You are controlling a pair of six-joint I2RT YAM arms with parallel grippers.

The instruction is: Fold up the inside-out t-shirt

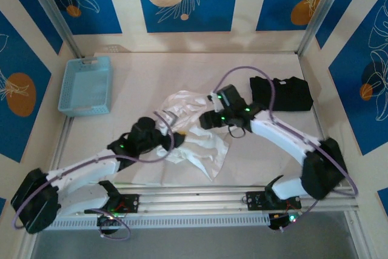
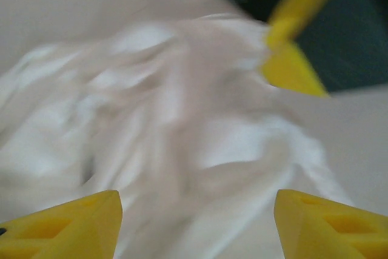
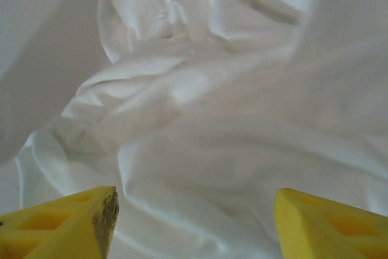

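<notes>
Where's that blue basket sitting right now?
In the top view, the blue basket sits at the far left of the table, well apart from the crumpled white t-shirt in the middle.

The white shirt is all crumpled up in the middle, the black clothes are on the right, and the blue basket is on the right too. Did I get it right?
Not quite. The blue basket sits at the far left, not the right; the top view shows it. The white shirt is crumpled in the middle and the black clothes are on the right.
</notes>
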